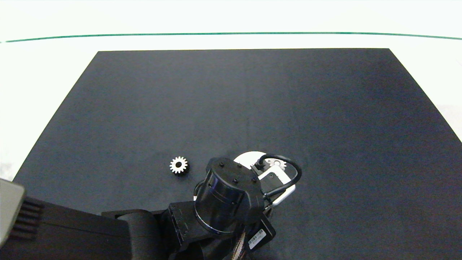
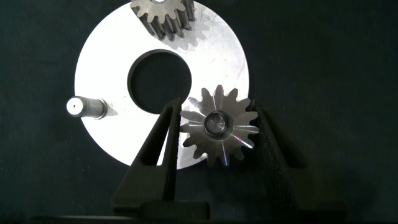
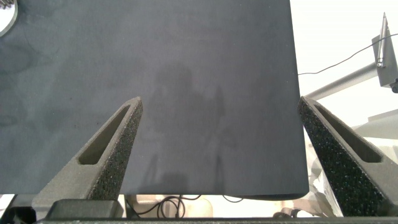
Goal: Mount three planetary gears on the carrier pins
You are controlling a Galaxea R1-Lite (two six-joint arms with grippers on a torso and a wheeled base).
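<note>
The left pincer was closed on a planetary gear seated on its carrier pin on the white disc; opening, then lifting straight up without brushing the teeth seemed wise. A second gear sat on another pin, one pin stood bare, and the third silver, toothed gear lay on the table's dark mat just beside the disc. The right pincer hung spread and idle.

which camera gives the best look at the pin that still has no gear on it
The left wrist view: the bare carrier pin stands clear on the white disc, beside the left end effector, which grips a gear. In the head view the arm hides it. The right wrist view shows mostly the mat.
</note>
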